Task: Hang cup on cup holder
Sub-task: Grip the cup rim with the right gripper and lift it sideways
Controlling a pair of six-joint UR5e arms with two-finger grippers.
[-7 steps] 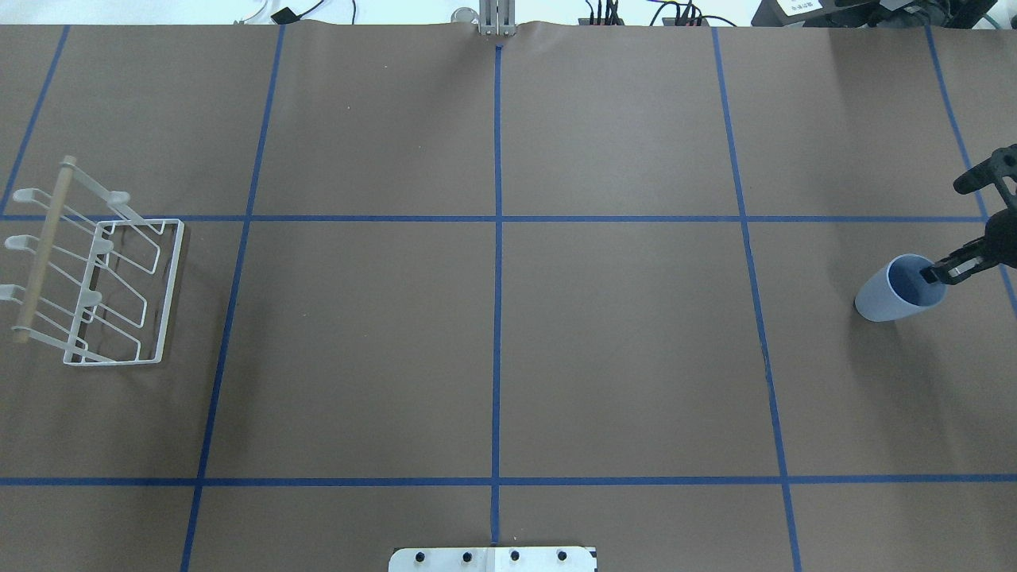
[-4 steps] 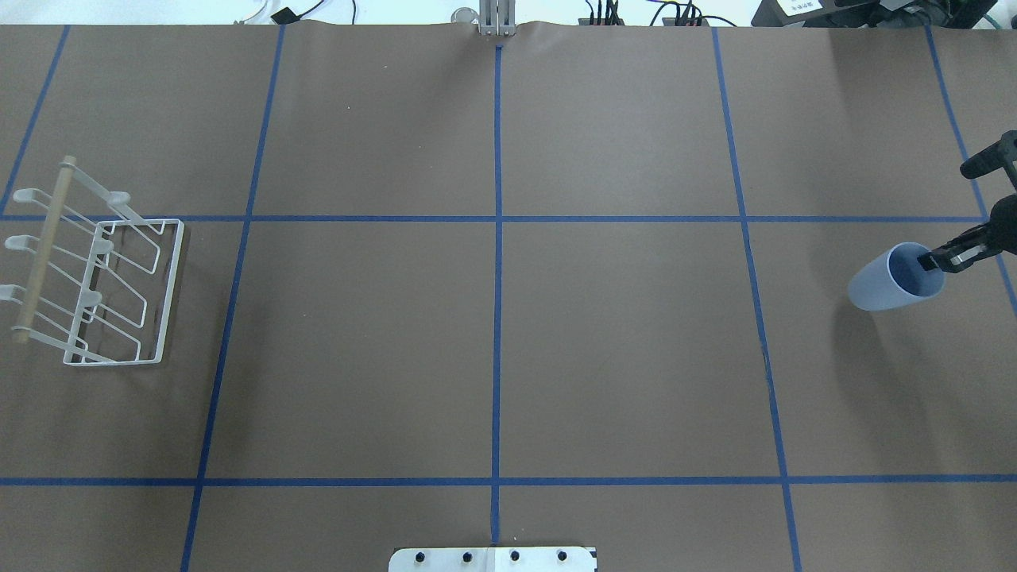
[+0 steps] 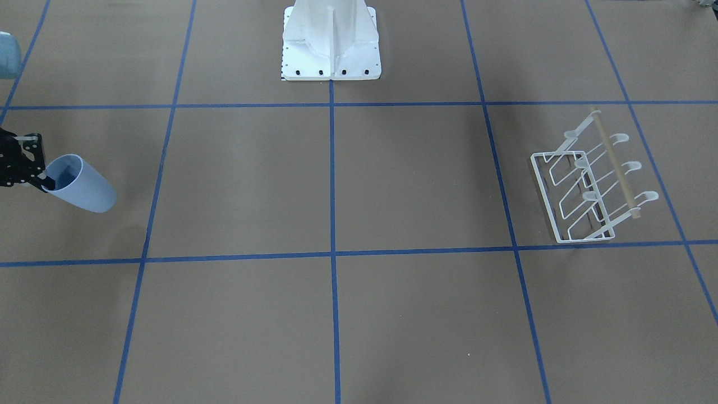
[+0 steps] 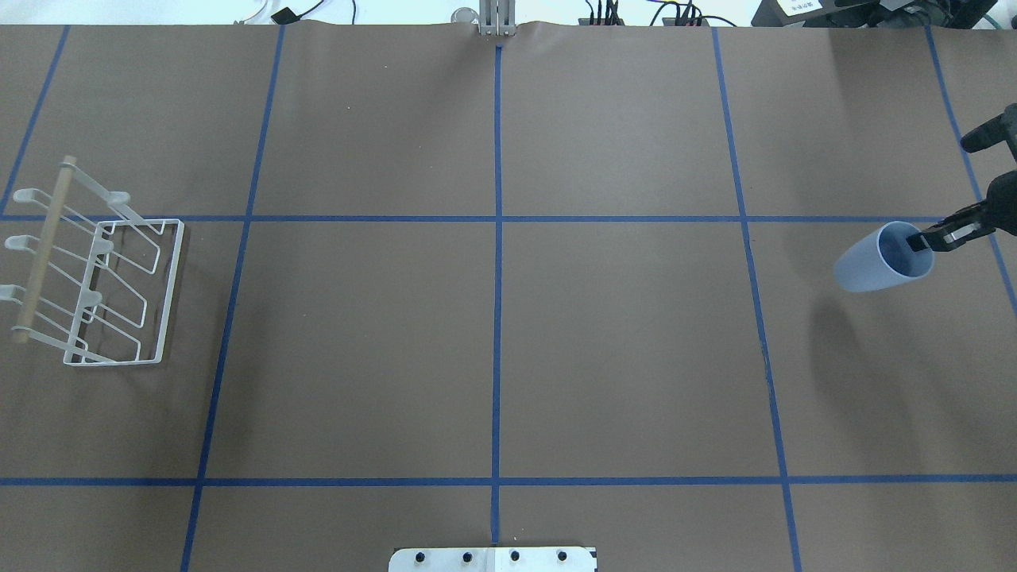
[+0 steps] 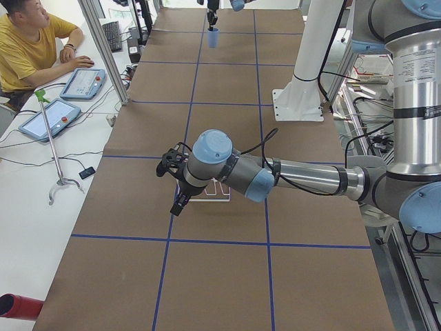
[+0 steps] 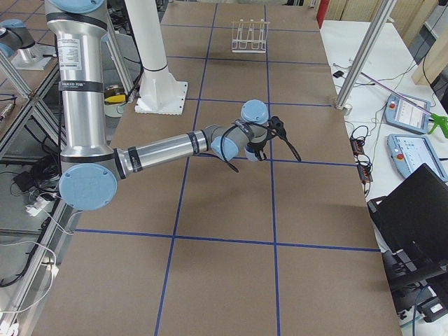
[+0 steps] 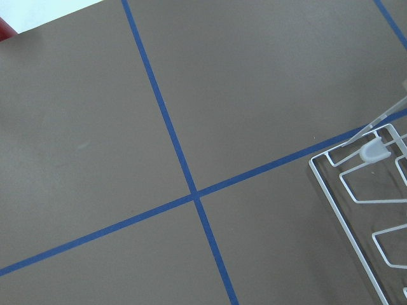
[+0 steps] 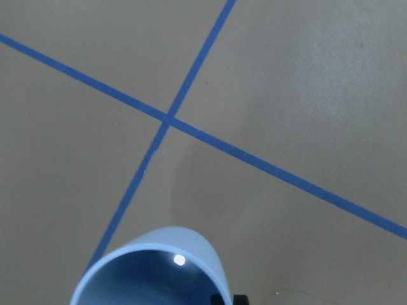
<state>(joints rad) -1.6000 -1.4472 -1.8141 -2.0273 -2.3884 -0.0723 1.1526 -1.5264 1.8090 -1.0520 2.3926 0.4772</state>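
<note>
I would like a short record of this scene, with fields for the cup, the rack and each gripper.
cup: light blue, tilted, lifted off the table, on the robot's right side
right gripper: shut on the cup's rim, one finger inside the mouth
cup holder: white wire rack at the table's far left end, no cup on it
left gripper: close to the cup holder; open or shut cannot be told
</note>
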